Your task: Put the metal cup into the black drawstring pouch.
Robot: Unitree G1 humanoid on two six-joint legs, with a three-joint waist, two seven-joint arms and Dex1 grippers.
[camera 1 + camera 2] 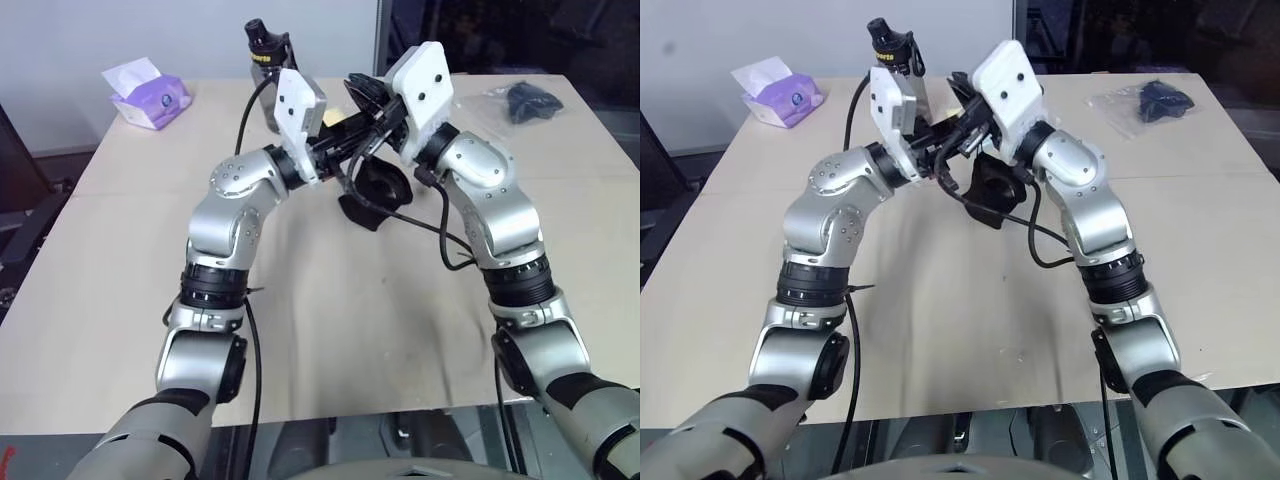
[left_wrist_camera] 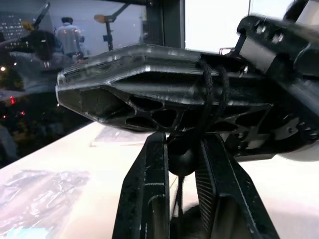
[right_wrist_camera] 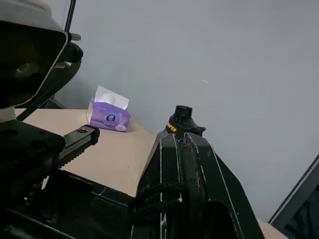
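Hanging above surface (image 1: 330, 330), black drawstring pouch (image 1: 375, 195) is held by cord: right end effector (image 3: 182, 144) pressed together on wound cord, left end effector (image 2: 182, 159) pinching cord toggle.

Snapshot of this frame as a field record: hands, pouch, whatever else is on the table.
left hand: raised over the table, fingers pinched on a black bead of the drawstring cord
right hand: raised, shut, cord looped around its fingers
black drawstring pouch: hangs beneath the two hands, mid-table
bottle: upright at the far edge, black cap on
tissue pack: purple, far left corner
clear plastic bag: far right, dark item inside
table: beige top
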